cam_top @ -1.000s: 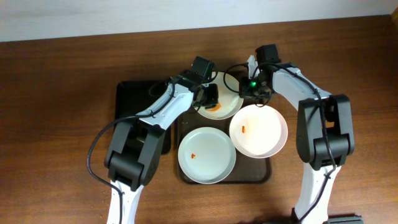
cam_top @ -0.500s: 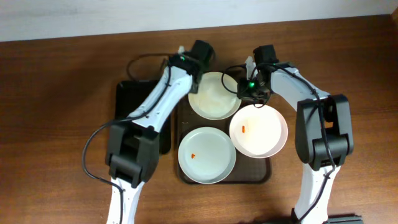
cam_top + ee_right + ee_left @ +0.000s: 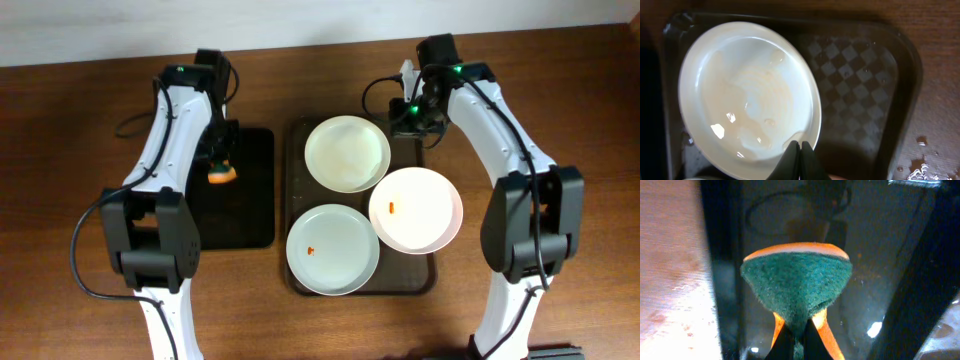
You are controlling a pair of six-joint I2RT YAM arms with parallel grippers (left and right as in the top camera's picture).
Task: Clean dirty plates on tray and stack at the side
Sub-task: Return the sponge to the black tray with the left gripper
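Note:
Three white plates lie on the dark brown tray (image 3: 428, 281). The back plate (image 3: 347, 152) is wet with no smear, and it also shows in the right wrist view (image 3: 745, 95). The right plate (image 3: 418, 212) and the front plate (image 3: 332, 248) each carry a small orange smear. My right gripper (image 3: 391, 137) is shut on nothing, above the back plate's rim (image 3: 801, 148). My left gripper (image 3: 221, 160) is shut on a green and orange sponge (image 3: 797, 287) and holds it over the black tray (image 3: 250, 215).
The black glossy tray (image 3: 875, 255) lies left of the brown tray, close beside it. The brown tray's checkered floor (image 3: 855, 75) shows beside the back plate. Water drops (image 3: 920, 165) lie on the wooden table past the tray's edge.
My left arm has swung left from the back plate with the sponge to over the black tray. The orange smear on the back plate is gone. The right gripper has risen from its rim.

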